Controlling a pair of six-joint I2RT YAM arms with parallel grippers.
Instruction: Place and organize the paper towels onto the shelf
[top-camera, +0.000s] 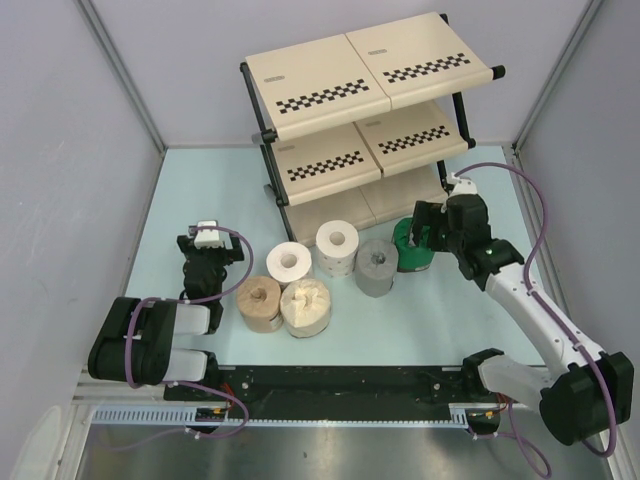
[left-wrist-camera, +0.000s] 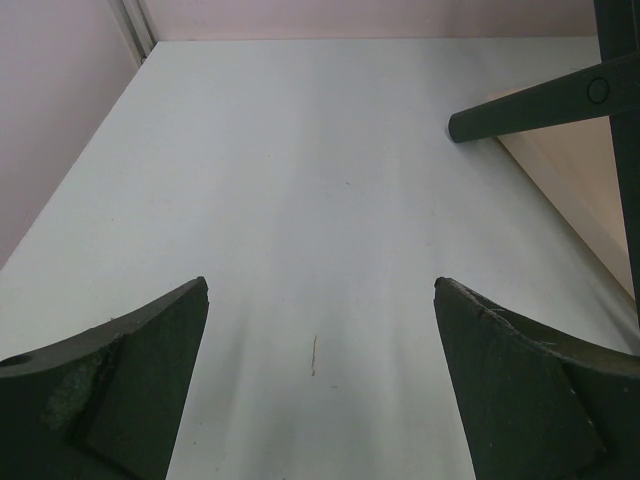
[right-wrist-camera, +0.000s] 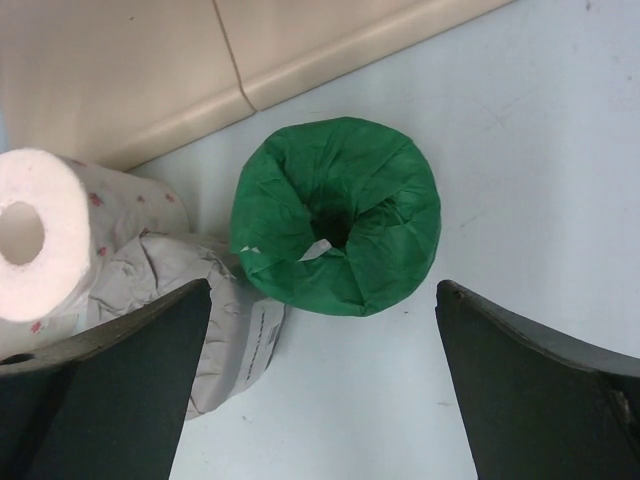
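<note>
The three-tier shelf (top-camera: 370, 70) stands at the back of the table, with no rolls on it. Six paper towel rolls stand on the table in front of it: two white ones (top-camera: 289, 264) (top-camera: 337, 243), a grey one (top-camera: 377, 265), a green one (top-camera: 409, 250), a tan-brown one (top-camera: 259, 300) and a cream one (top-camera: 306, 304). My right gripper (top-camera: 428, 228) is open just above the green roll (right-wrist-camera: 337, 212), which lies ahead of its fingers; the grey roll (right-wrist-camera: 200, 300) and a white roll (right-wrist-camera: 60, 230) lie to its left. My left gripper (top-camera: 200, 250) is open and empty over bare table (left-wrist-camera: 320, 290).
The shelf's black frame foot (left-wrist-camera: 540, 105) and lowest panel (left-wrist-camera: 580, 190) show at the right of the left wrist view. Grey walls enclose the table on the left, the right and the back. The shelf's lowest panel (right-wrist-camera: 130, 70) lies just beyond the green roll.
</note>
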